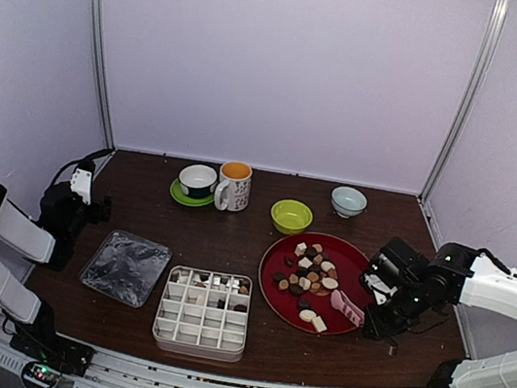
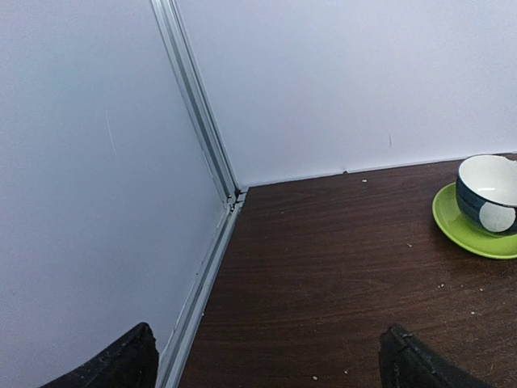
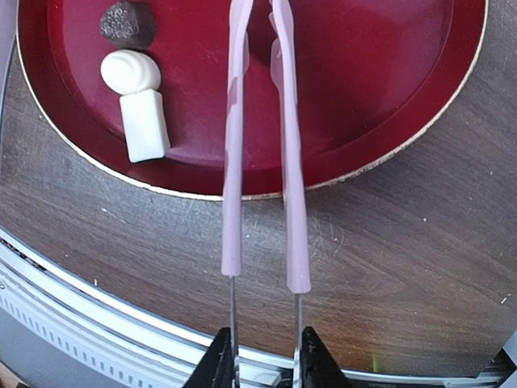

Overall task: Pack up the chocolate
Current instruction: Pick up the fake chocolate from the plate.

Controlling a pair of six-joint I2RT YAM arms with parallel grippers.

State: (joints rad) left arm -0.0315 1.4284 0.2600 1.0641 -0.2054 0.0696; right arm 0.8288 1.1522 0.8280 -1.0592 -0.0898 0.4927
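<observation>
The chocolate (image 1: 310,271) is a heap of brown, tan and white pieces on a red plate (image 1: 269,284). A few pieces lie in the back row of the white compartment box (image 1: 203,311). My right gripper (image 1: 377,294) (image 3: 264,356) is shut on the metal ends of the pink tongs (image 1: 347,307) (image 3: 234,162). The tongs reach over the plate rim (image 3: 388,97), their arms close together and their tips out of the wrist view. Left of them lie a dark piece (image 3: 127,24), a white round one (image 3: 130,71) and a white oblong one (image 3: 145,125). My left gripper (image 1: 97,210) (image 2: 266,364) stands open and empty by the left wall.
A clear plastic lid (image 1: 126,268) lies left of the box. Along the back stand a cup on a green saucer (image 1: 196,184) (image 2: 489,194), a mug (image 1: 233,186), a green bowl (image 1: 291,216) and a pale bowl (image 1: 348,201). The table's front rail (image 3: 97,323) runs below the tongs.
</observation>
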